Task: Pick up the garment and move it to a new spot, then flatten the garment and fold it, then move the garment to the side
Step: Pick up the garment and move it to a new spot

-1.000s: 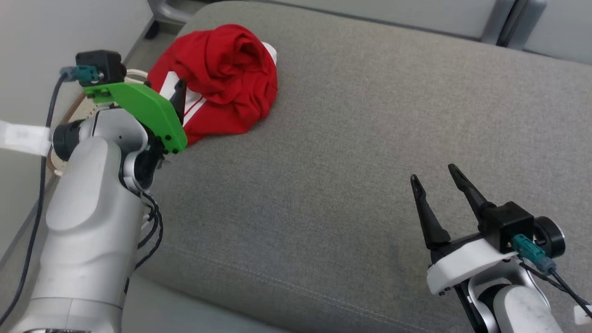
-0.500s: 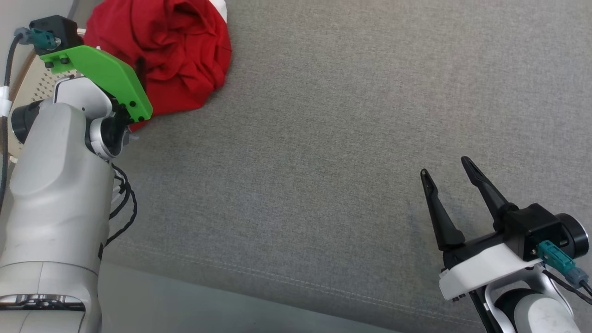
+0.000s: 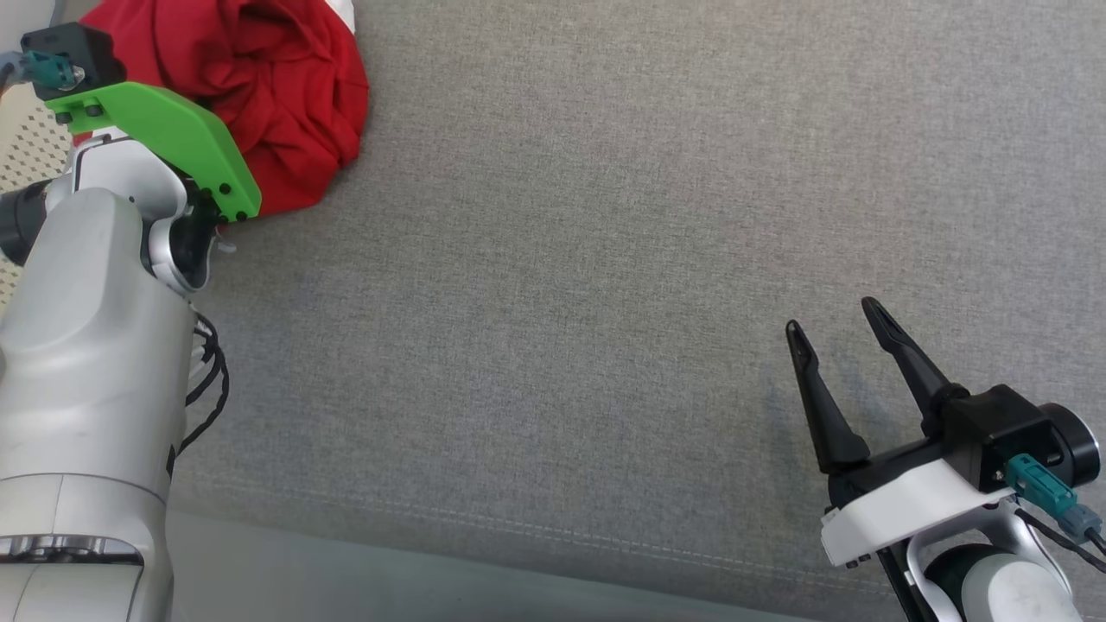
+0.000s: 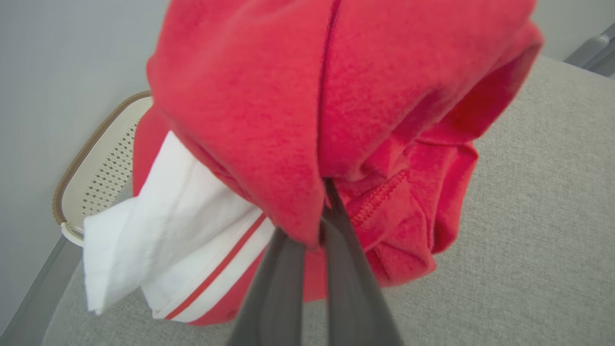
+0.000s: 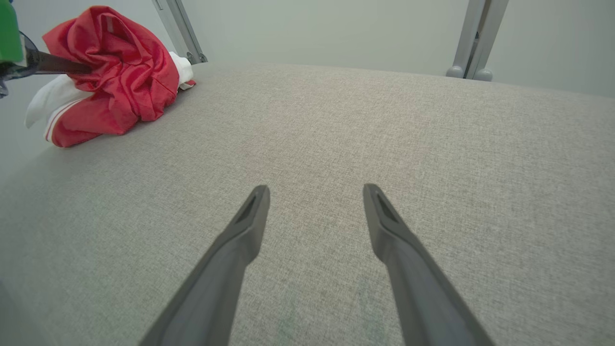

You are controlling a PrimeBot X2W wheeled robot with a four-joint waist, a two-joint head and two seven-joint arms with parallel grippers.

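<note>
Our left hand [image 4: 321, 226] is clenched on a fold of the garment [image 4: 384, 96], so we can lift it. Our right hand [image 3: 830, 315] hovers released, leaving the cushion [image 3: 562, 302] free.

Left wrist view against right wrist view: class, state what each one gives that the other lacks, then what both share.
Left wrist view: the left gripper shut on a fold of the red garment, seen close, and a perforated cream basket beside it. Right wrist view: the right gripper open over bare cushion, and metal frame legs beyond its far edge. Both: the bunched red garment with its white striped part, on the grey cushion.
</note>
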